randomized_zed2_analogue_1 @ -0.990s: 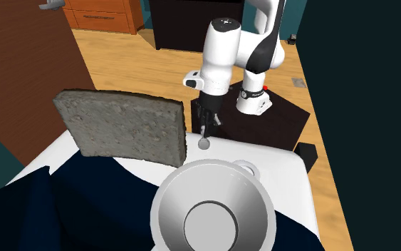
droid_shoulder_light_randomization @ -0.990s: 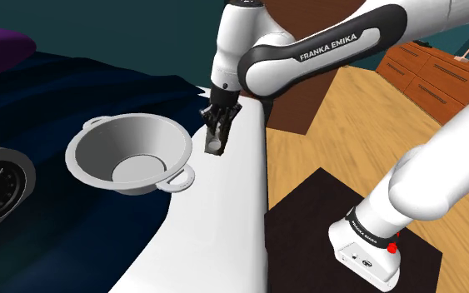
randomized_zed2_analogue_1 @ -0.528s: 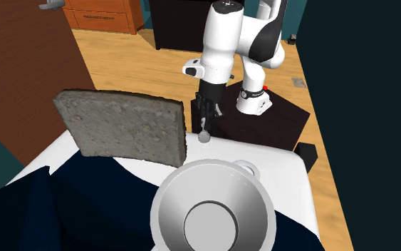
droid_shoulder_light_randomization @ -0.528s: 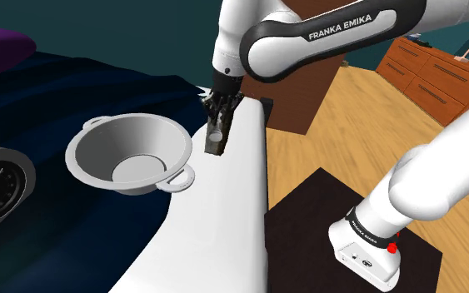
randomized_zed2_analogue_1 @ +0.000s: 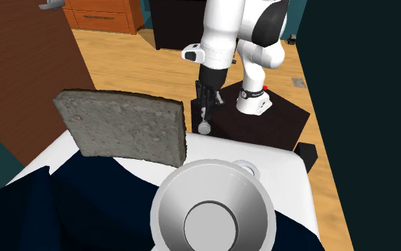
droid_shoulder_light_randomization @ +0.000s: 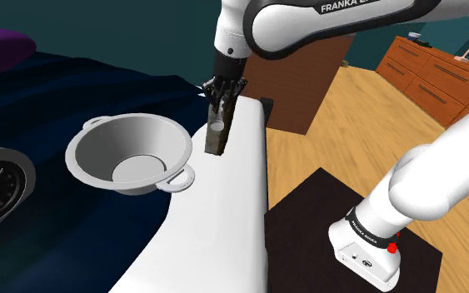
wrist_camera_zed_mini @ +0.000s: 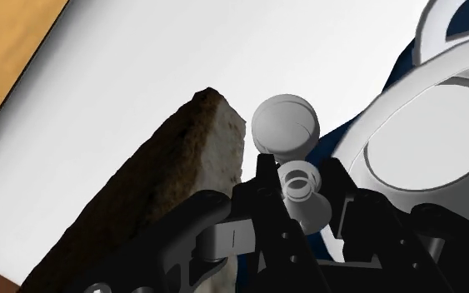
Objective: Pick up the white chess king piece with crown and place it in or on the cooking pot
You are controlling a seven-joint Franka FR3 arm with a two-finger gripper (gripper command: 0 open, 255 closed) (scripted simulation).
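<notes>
Lifted higher, black two-finger gripper (droid_shoulder_light_randomization: 219, 112) pinches small white chess king (droid_shoulder_light_randomization: 217, 127) by its slim neck; likely light, rigid, slippery. Grey round pot (droid_shoulder_light_randomization: 81, 143) lies at eight o'clock.

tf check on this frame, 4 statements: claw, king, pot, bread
1. The claw is shut on the white chess king. True.
2. The chess king lies inside the cooking pot. False: it is held in the claw beside the bread slice, outside the pot, and the pot has nothing in it.
3. The bread slice stands on edge on the white surface. True.
4. The cooking pot is tipped onto its side. False: it sits upright with its opening facing up.
</notes>
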